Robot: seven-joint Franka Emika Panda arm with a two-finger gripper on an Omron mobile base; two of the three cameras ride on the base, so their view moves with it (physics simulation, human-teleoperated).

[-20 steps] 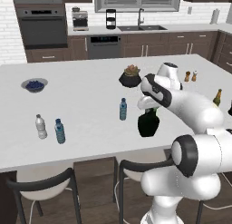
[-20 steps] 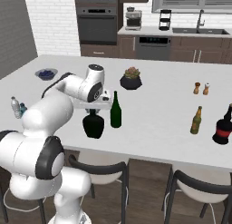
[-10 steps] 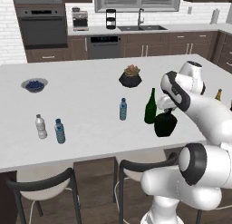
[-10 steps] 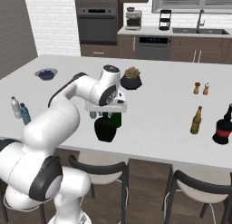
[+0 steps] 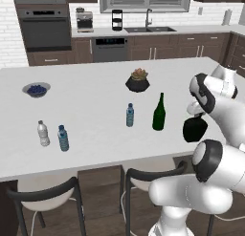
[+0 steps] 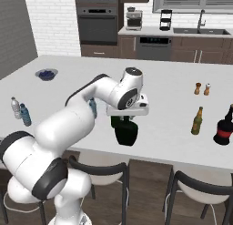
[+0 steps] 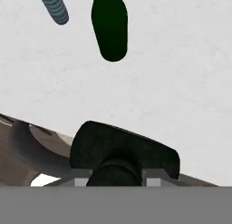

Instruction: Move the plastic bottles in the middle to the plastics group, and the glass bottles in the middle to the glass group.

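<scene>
Squat black bottle carried at the counter's near edge

White counter [image 5: 95,111] below; gripper [image 6: 128,115] clamped on the neck of the squat black bottle [image 6: 126,133], which hangs directly beneath it; green wine bottle [image 5: 159,112] stands alone nearby; small blue bottle [image 5: 129,115] just beyond it.

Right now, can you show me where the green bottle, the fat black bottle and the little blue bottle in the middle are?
green bottle [image 5: 159,116], left base view, on its wide lower body.
fat black bottle [image 6: 126,132], right base view, on its belly.
little blue bottle [image 5: 129,115], left base view, on its label.
</scene>
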